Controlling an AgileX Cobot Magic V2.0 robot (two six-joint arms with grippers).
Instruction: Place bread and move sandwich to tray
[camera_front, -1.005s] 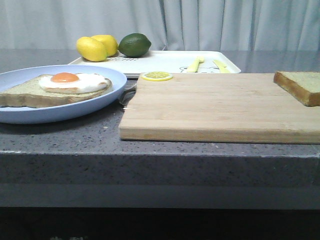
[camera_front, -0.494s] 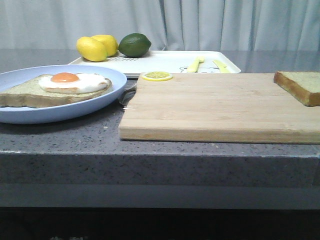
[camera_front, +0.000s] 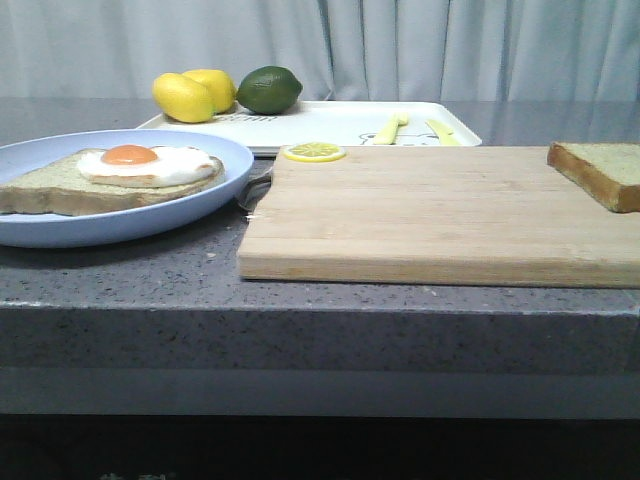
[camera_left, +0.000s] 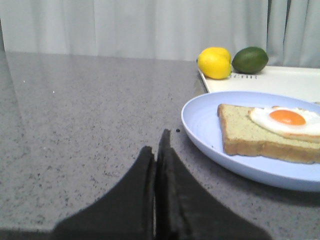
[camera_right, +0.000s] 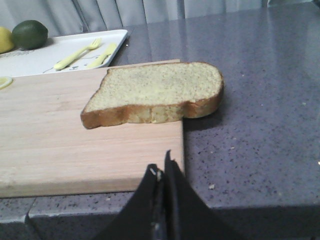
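The plain bread (camera_front: 602, 172) lies on the right end of the wooden cutting board (camera_front: 430, 215); it also shows in the right wrist view (camera_right: 155, 92). The sandwich (camera_front: 110, 178), a slice topped with a fried egg, rests on the round pale-blue plate (camera_front: 60, 225), and shows in the left wrist view (camera_left: 270, 130). The white tray (camera_front: 330, 125) lies behind the board. My left gripper (camera_left: 156, 145) is shut and empty, near the plate's rim (camera_left: 200, 135). My right gripper (camera_right: 161, 167) is shut and empty, at the board's near corner below the bread. Neither gripper shows in the front view.
Two lemons (camera_front: 192, 95) and a green lime (camera_front: 269, 89) sit at the tray's far left. A yellow fork and knife (camera_front: 410, 128) lie on the tray. A lemon slice (camera_front: 314, 152) lies at the board's back edge. The grey counter's front edge (camera_front: 320, 300) runs close below.
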